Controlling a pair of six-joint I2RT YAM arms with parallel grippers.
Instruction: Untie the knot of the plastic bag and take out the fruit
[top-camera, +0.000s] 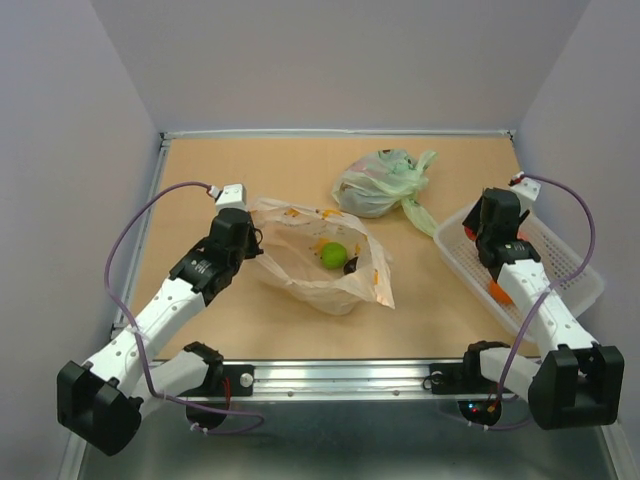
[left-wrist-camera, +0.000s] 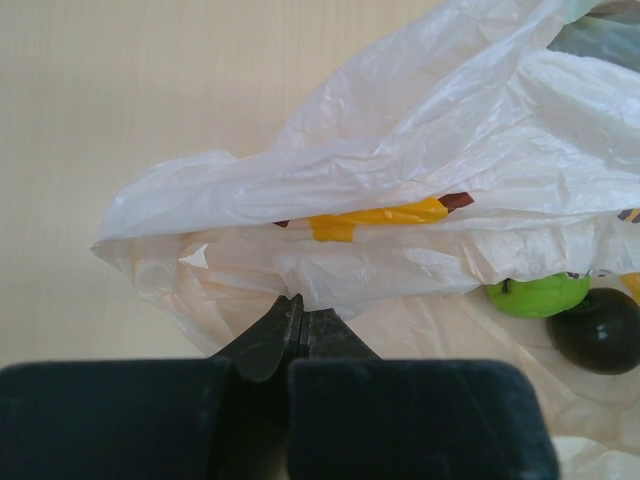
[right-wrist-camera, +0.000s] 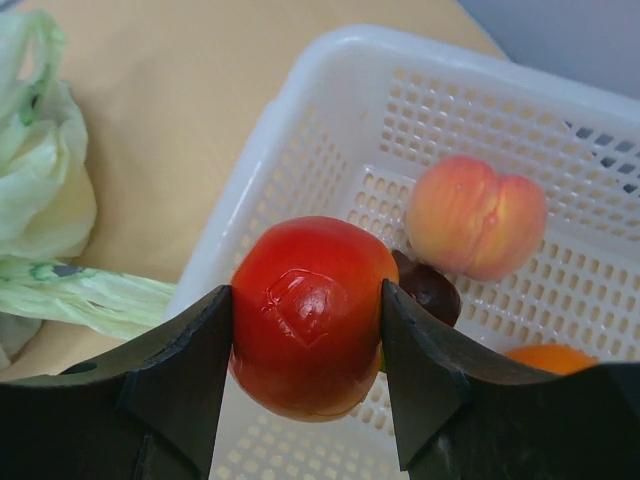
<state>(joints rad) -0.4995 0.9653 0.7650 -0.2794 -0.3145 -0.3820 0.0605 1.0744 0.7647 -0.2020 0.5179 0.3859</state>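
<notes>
The peach-orange plastic bag (top-camera: 325, 262) lies mid-table with its mouth spread open; no knot shows. A green fruit (top-camera: 334, 255) and a dark fruit (left-wrist-camera: 600, 330) lie inside it; the green fruit also shows in the left wrist view (left-wrist-camera: 540, 293). My left gripper (top-camera: 258, 243) is at the bag's left edge, shut on a fold of the bag's plastic (left-wrist-camera: 330, 285). My right gripper (top-camera: 478, 238) is shut on a red fruit (right-wrist-camera: 310, 315) and holds it over the far left corner of the white basket (right-wrist-camera: 300, 110).
The white basket (top-camera: 560, 262) stands at the right and holds a peach (right-wrist-camera: 475, 215), a dark fruit (right-wrist-camera: 432, 288) and an orange fruit (right-wrist-camera: 555, 357). A pale green tied bag (top-camera: 380, 183) lies at the back centre, its tail reaching toward the basket.
</notes>
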